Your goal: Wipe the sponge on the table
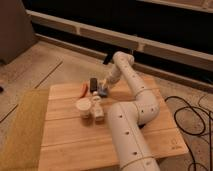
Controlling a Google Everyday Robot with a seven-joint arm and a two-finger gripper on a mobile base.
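- Camera view: your end effector (105,83) hangs at the far middle of the wooden surface (65,142), right over the sponge (102,92). You cannot tell how wide it stands or whether it has hold of the sponge.
- The sponge lies on the surface near the far edge, directly under the end effector and seemingly touching it.
- A dark upright block (93,82) stands just beside the sponge on its left in the picture, and an orange-red elongated object (83,89) lies just left of that block.
- Nearer the camera, a white cup (83,107) and a pale bottle-like object (98,111) stand side by side, close to the sponge.
- The arm (131,132) rises from the near edge and bends out to the right, covering much of the right half of the surface.
- You have bare planks on the near left and along the near edge; the far edge runs close behind the sponge.
- An olive-yellow mat (22,125) lies along the left edge, and a black cable (192,117) loops on the speckled floor (55,60) to the right.
- The sponge looks squarish, so you cannot read a long axis or heading from it.
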